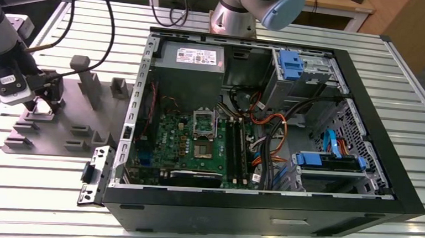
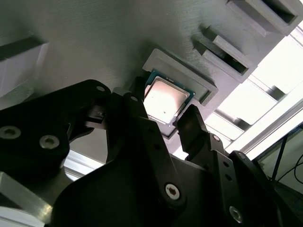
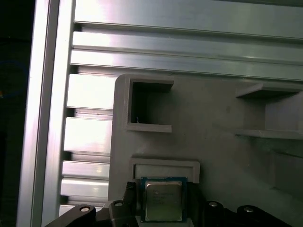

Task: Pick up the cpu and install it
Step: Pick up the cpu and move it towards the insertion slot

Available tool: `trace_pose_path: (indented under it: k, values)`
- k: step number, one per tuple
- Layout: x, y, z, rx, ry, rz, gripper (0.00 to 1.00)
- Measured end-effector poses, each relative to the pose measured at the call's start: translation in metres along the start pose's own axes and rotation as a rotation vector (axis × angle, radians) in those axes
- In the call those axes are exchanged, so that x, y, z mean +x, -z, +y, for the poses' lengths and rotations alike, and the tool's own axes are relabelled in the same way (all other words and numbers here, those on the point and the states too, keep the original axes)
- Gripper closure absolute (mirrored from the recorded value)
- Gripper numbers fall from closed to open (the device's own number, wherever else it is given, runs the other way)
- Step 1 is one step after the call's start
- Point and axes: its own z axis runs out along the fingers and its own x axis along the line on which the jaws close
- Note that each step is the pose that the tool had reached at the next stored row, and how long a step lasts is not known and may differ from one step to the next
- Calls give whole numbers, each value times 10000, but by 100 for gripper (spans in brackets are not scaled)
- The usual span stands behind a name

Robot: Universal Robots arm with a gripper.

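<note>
container one – grey plastic fixture plate (image 1: 63,137), matte, moulded with raised-wall square pockets and upright posts, lying on the ribbed aluminium table (image 1: 45,197) at nine o'clock from the computer case (image 1: 266,216) in the exterior view. one shallow square pocket holds the cpu (image 2: 165,98): flat, square, dull silvery lid, blue-green board rim showing around it, seated level in its recess. in the first wrist view the cpu (image 3: 162,201) sits beside another walled pocket (image 3: 149,106) of the same plate.

gripper (image 1: 40,107) – black, bolted linkage fingers (image 2: 189,127), lowered over that pocket. the fingers stand spread, one to each side of the chip, close to its edges; the chip rests in the pocket, not lifted.

container two – the case, black sheet steel, side panel off, lying open side up. inside: green motherboard (image 1: 196,145) with a silver rectangular socket frame (image 1: 204,124) at its centre, a grey power supply box (image 1: 190,62) at twelve o'clock from the board, blue-tabbed drive bays (image 1: 290,63) at one o'clock, and orange and black cable bundles (image 1: 271,122) at three o'clock.
</note>
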Motion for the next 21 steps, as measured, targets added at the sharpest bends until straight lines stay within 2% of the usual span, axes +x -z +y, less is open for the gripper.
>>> trace_pose_path:
  k: [21]
  values:
    - [7, 7, 1, 1, -1, -1, 45]
